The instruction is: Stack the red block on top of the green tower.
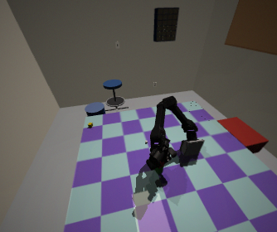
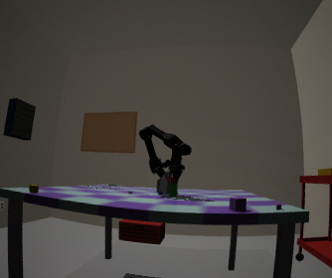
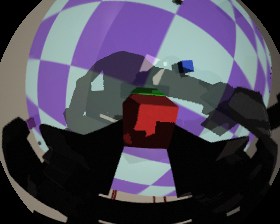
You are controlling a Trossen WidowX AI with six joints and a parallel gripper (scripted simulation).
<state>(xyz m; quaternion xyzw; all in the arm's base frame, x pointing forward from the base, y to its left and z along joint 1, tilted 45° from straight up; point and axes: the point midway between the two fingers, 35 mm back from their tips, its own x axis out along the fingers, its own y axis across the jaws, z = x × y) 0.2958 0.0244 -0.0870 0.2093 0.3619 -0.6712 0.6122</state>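
The red block (image 3: 151,122) sits between the two dark fingers of my gripper (image 3: 146,122) (image 1: 160,162), which is shut on it. The green tower (image 3: 147,92) (image 2: 173,190) (image 1: 158,170) stands upright on the checkered table. In the exterior view the red block shows directly above the tower, with no clear gap. In the wrist view only a thin green strip shows past the block's upper edge. The block hides the rest of the tower's top, so the exact alignment and contact cannot be told.
A small blue cube (image 3: 186,66) lies on the table beyond the tower. A purple cube (image 2: 238,204) (image 3: 31,123) stands near the table edge. A small yellow block (image 1: 90,124) (image 2: 34,189) is at a far corner. The arm's shadow falls around the tower.
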